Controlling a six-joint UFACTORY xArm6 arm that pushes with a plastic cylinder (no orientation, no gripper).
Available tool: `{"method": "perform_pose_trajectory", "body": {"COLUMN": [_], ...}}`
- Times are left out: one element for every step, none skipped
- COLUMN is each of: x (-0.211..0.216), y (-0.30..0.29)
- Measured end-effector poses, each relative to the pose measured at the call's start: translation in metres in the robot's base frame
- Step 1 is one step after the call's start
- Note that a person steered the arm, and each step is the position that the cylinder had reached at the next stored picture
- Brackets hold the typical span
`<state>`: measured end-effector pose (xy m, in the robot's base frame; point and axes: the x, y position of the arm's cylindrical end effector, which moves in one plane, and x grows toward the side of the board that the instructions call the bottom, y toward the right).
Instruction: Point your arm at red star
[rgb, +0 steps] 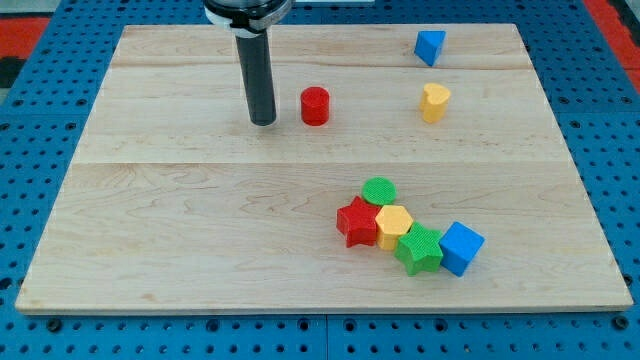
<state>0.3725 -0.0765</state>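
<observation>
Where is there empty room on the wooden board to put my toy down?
The view's left half is bare, from my tip down to the bottom edge. The middle strip between the red cylinder and the red star is free too. It's crowded at lower right, where four blocks huddle around the yellow hexagon.

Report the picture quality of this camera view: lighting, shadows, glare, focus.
Camera view: even, soft lighting; the wooden board shows no glare. Only faint, short shadows sit under my tip and the red star. Blocks and board grain look sharp; the rod's top is cropped by the view's top edge.
</observation>
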Motion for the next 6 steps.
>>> {"method": "perform_pose_trajectory", "body": {"x": [0.000, 0.000, -0.001, 0.003, 0.034, 0.060], "y": [-0.010, -0.018, -0.024, -0.026, -0.026, -0.018]}}
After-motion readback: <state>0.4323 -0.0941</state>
